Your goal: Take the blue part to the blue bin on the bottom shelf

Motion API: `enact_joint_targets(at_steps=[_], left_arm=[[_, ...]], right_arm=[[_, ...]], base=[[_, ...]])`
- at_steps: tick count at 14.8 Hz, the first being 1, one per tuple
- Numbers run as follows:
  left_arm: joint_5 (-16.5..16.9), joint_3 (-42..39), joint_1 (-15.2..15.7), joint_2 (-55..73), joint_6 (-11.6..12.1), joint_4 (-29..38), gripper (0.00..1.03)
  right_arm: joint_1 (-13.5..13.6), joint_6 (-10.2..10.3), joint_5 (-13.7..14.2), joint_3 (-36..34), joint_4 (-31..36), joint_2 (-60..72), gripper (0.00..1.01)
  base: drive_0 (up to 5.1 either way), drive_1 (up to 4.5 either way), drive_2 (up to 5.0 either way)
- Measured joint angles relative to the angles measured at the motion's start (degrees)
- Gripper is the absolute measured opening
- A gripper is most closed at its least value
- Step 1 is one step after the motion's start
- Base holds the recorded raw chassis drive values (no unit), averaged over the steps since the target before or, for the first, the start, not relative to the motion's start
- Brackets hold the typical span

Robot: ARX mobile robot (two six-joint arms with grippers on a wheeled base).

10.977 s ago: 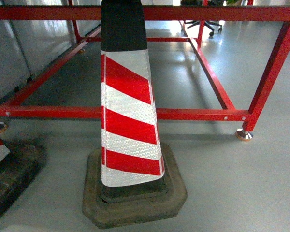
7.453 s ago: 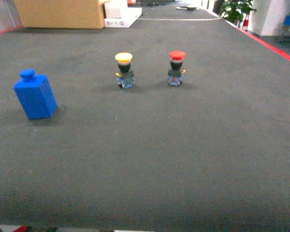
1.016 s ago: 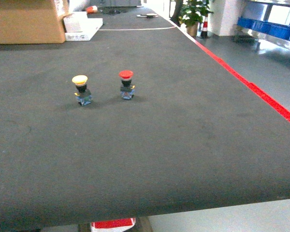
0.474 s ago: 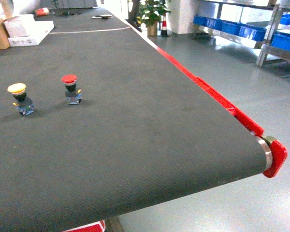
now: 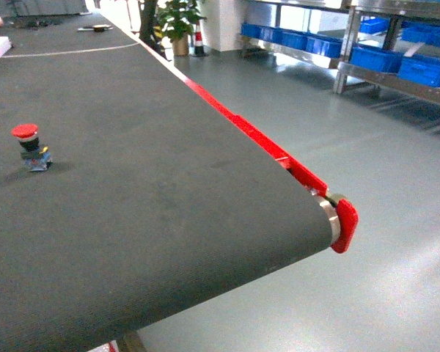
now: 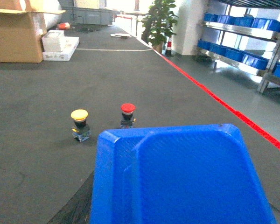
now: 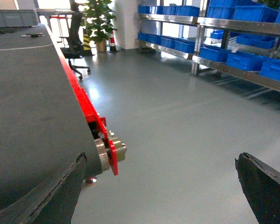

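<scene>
The part is sitting in the left pincer, filling the lower half of the left wrist view as a broad blue face with a raised rim. The pincer is clamping on it: one dark finger is pressing against the part's left side, while the other is hiding behind the blue. Just ahead of this pincer, past the part's top edge, a red button and a yellow button are standing upright on the dark belt, near each other but apart. Far ahead and left, a cardboard box is resting on the belt.

The right pincer is hanging with its fingers spread wide apart and gripping nothing. Under its left finger the belt is ending at a roller with a red end cap; grey floor is lying below the gap. Well ahead and right, blue bins are lining steel racks; which one is the target I cannot tell.
</scene>
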Motion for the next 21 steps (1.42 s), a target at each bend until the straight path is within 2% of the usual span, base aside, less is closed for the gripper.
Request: enact_joint_targets(at_steps=[21], left_arm=[[0.0,0.0,0.0,0.0,0.0,0.0,0.44]], right_arm=[[0.0,0.0,0.0,0.0,0.0,0.0,0.98]], base=[[-1.7,-1.65,-1.7]])
